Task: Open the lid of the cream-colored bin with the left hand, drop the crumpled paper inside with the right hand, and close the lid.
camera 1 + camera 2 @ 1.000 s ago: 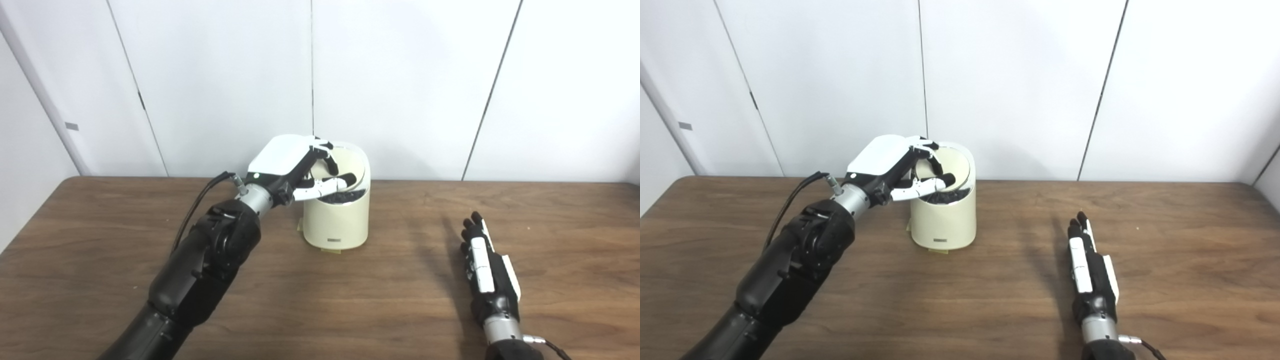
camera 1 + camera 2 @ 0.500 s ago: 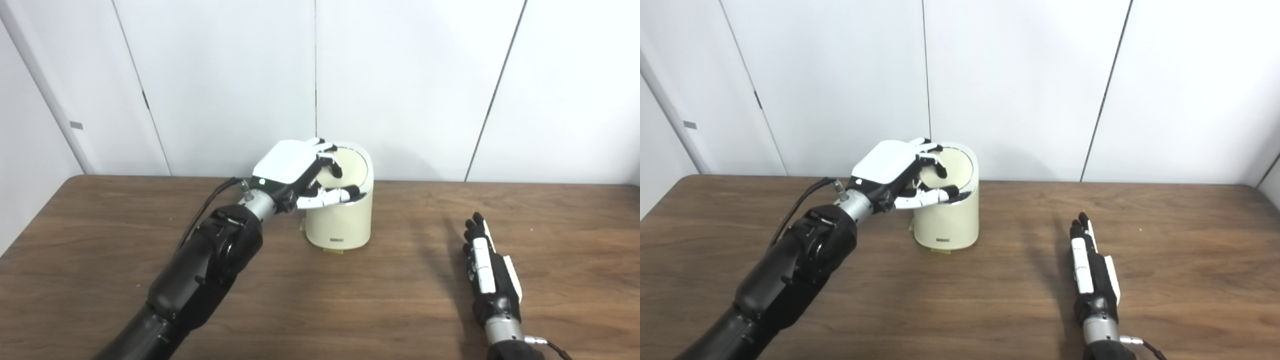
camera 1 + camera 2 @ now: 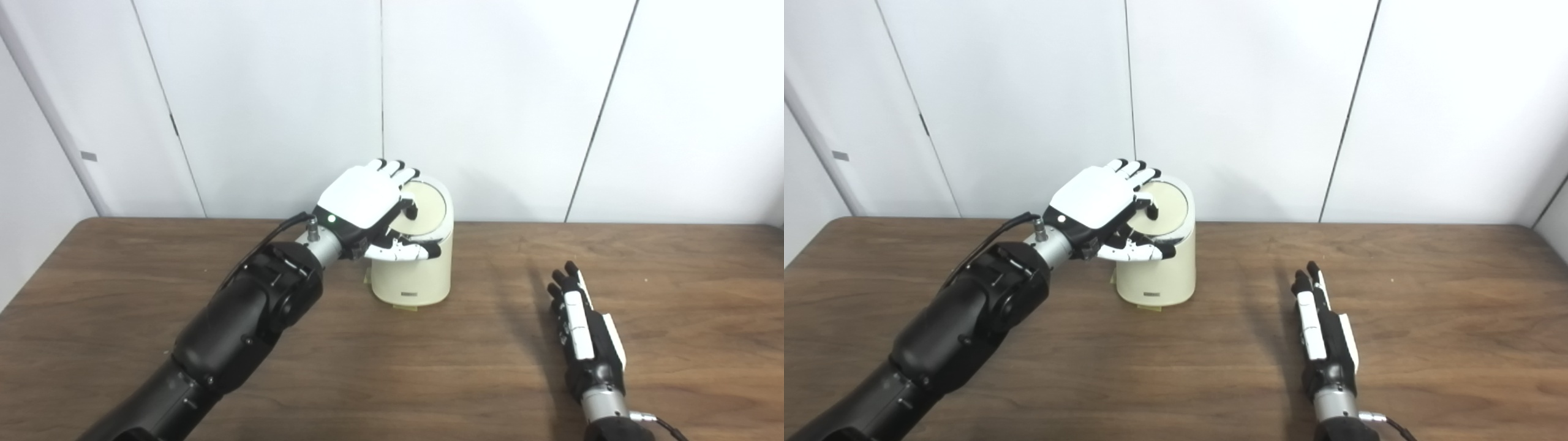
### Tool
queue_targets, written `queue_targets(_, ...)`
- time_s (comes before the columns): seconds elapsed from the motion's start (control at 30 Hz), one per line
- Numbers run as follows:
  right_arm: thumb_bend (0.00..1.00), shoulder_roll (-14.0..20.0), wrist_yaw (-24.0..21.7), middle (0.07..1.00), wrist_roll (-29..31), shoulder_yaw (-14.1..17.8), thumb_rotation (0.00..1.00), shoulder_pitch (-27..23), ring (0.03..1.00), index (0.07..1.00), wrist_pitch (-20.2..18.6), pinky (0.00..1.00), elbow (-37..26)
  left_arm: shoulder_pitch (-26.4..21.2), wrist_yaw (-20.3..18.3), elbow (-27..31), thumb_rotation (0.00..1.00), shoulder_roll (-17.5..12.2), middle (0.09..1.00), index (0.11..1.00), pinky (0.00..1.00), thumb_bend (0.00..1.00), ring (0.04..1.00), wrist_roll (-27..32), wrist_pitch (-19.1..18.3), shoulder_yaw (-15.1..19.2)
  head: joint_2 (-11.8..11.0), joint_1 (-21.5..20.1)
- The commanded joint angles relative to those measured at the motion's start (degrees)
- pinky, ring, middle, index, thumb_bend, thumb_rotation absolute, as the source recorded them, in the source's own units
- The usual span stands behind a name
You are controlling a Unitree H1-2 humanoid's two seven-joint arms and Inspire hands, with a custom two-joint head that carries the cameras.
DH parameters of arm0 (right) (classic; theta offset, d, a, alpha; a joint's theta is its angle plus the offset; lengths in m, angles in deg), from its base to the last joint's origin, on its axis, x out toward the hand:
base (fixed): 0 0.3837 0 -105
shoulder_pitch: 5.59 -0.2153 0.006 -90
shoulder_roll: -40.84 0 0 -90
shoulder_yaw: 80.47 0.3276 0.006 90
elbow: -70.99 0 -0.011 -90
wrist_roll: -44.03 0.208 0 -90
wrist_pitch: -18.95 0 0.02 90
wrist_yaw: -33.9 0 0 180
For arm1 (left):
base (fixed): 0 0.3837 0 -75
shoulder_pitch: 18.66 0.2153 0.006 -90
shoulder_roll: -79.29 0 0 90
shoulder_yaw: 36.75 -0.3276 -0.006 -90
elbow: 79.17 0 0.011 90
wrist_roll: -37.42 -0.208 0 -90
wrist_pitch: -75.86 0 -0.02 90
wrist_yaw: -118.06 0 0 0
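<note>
Bin (image 3: 411, 269) lid (image 3: 425, 211) lies nearly shut under our left hand (image 3: 365, 205), fingers spread; our right hand (image 3: 585, 334) hovers upright, empty, above the table (image 3: 429, 367).

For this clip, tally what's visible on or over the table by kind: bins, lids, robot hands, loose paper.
Bins: 1, cream bin
Lids: 1, lid down on the bin
Robot hands: 2, left hand, right hand
Loose paper: 0 visible
Total: 4

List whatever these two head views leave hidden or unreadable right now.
- Inside of the cream-colored cylindrical bin: covered by its round lid; the crumpled paper shows in neither view.
- Lid's left edge: behind the left robot hand, both views.
- Small dark label low on the bin: too small to read.
- Right robot hand: palm hidden.
</note>
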Motion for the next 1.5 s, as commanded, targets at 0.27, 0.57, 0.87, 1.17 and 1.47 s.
queue_targets(0.27,0.59,-0.2,0.0,0.960,-0.4,-0.3,0.90,-1.0,0.967,1.000,0.5,1.00,-1.8,5.0,-0.1,9.2,0.97,5.7,0.905,0.865,0.78,0.53,0.889,15.0,-5.9,14.0,0.5,0.1)
queue_targets(0.57,0.59,-0.7,0.1,0.956,-0.3,-0.4,0.89,-0.7,0.978,1.000,0.1,1.00,-2.1,7.3,2.8,11.4,0.87,12.2,0.911,0.950,0.85,0.45,0.902,33.5,-11.2,27.0,0.8,0.1)
queue_targets(0.87,0.58,0.0,-0.5,0.955,0.0,-0.3,0.90,-0.5,0.975,1.000,0.6,1.00,-1.8,15.7,6.2,12.7,0.88,11.2,0.953,1.000,0.99,0.47,0.972,41.6,-12.5,33.0,0.9,0.3)
queue_targets(1.17,0.58,0.4,-1.1,0.962,0.2,-0.7,0.92,-0.9,0.964,1.000,0.8,1.00,-1.6,25.0,8.7,13.9,0.87,11.1,0.964,0.993,0.98,0.44,0.954,49.0,-13.0,37.3,0.4,0.7)
queue_targets(1.47,0.58,0.6,-1.2,0.953,0.1,-0.7,0.92,-1.0,0.958,1.000,0.5,1.00,-2.0,31.6,10.9,12.7,0.87,14.0,1.000,1.000,1.00,0.46,0.999,58.5,-11.6,39.9,0.8,0.4)
